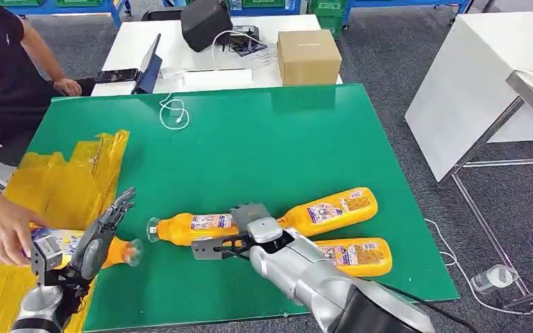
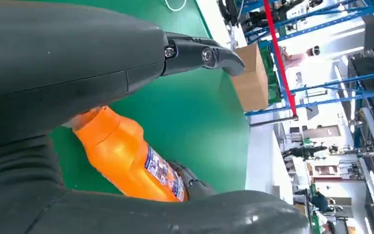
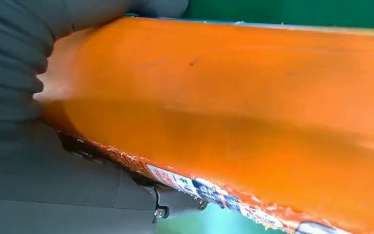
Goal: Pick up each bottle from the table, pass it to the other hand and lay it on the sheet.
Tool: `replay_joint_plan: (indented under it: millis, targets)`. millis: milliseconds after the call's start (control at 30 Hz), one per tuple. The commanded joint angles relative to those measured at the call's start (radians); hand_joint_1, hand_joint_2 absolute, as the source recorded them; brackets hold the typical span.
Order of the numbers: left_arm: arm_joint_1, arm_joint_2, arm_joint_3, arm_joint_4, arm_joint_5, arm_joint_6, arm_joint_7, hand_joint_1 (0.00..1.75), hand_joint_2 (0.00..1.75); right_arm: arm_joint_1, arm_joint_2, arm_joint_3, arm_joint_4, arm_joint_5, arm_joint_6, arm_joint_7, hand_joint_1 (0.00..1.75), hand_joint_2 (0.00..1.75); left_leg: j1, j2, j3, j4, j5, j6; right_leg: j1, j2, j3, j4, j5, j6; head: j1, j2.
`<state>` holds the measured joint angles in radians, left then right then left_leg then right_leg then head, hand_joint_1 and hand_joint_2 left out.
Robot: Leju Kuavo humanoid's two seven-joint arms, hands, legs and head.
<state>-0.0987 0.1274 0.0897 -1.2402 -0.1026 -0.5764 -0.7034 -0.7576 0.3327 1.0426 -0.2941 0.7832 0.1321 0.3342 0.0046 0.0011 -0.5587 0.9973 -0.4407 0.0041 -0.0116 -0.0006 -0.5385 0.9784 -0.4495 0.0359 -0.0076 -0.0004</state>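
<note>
A: What does the head view show?

B: A green bench (image 1: 264,139) with a crumpled yellow sheet (image 1: 62,180) over its left edge. Three orange bottles lie on the green to the right: one capped bottle (image 1: 187,227) pointing left, a second bottle (image 1: 333,208) angled up to the right, and a third bottle (image 1: 357,255) nearest the robot. The right robot hand (image 1: 246,232) rests between them, on the first one's base; how its fingers lie is unclear here. At the lower left, the left robot hand (image 1: 100,232) has its fingers spread over a fourth bottle (image 1: 114,251), which lies at the sheet's edge. A person's hand (image 1: 3,232) touches that bottle's other end. A white cable (image 1: 173,111) lies at the far side, and a cardboard box (image 1: 309,55) sits on a white table behind.

A: And the left wrist view?

B: The left robot hand (image 2: 78,83) is open, thumb below and a dark finger extended above; the orange bottle seen past them is the first one on the green, apart from this hand.

A: The right wrist view?

B: Very close: the right robot hand (image 3: 44,146) wraps an orange bottle (image 3: 233,117), with thumb and fingers against its side.
</note>
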Motion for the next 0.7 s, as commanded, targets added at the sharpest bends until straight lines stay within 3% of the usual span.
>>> replay_joint_plan:
  millis: [33,100,233,267,333,567,700]
  targets:
    - [-0.036,-0.071,0.065,0.039,-0.002,-0.011,0.005,0.00,0.00,0.050,-0.040,-0.067,0.065,-0.024,-0.029,-0.007,1.75,1.75,0.002,-0.005,-0.002,-0.002,0.003,0.000,0.002,-0.005,0.001,-0.004,0.002,-0.001,0.000,0.000]
    - [-0.026,-0.077,0.074,0.029,-0.006,-0.002,0.005,0.00,0.00,0.051,-0.041,-0.110,0.052,-0.048,-0.088,-0.029,1.75,1.75,0.000,-0.004,0.000,-0.001,0.002,0.001,0.000,-0.004,0.002,-0.002,0.000,0.000,0.000,0.000]
    - [0.035,-0.112,0.146,-0.037,0.042,-0.003,0.018,0.00,0.00,0.051,-0.044,-0.238,0.009,-0.100,-0.325,-0.205,1.75,1.75,0.002,-0.005,-0.002,-0.003,0.002,0.001,0.002,-0.004,0.002,-0.006,0.002,-0.001,0.000,0.000]
    - [0.063,-0.128,0.173,-0.077,0.084,-0.015,0.033,0.00,0.00,0.068,-0.049,-0.320,-0.039,-0.146,-0.421,-0.326,1.75,1.75,0.001,-0.001,-0.002,-0.002,0.001,0.001,0.000,0.000,0.011,-0.003,0.002,0.000,0.000,0.000]
    - [0.099,-0.154,0.212,-0.131,0.173,-0.044,0.069,0.00,0.00,0.094,-0.055,-0.426,-0.114,-0.202,-0.484,-0.465,1.75,1.75,0.001,0.000,-0.001,0.000,0.000,0.001,0.001,0.001,0.012,-0.002,0.001,0.000,0.000,0.000]
    - [0.121,-0.183,0.240,-0.170,0.275,-0.066,0.122,0.00,0.00,0.146,-0.062,-0.519,-0.233,-0.249,-0.517,-0.577,1.75,1.75,0.001,-0.004,-0.010,0.001,0.000,0.001,0.000,-0.003,0.004,-0.001,0.000,0.000,0.000,0.000]
    - [0.127,-0.184,0.238,-0.181,0.281,-0.066,0.128,0.00,0.00,0.152,-0.065,-0.526,-0.246,-0.248,-0.508,-0.581,1.75,1.75,0.000,-0.004,-0.014,0.001,0.001,0.001,0.000,-0.001,0.000,0.000,0.001,0.001,0.000,0.000]
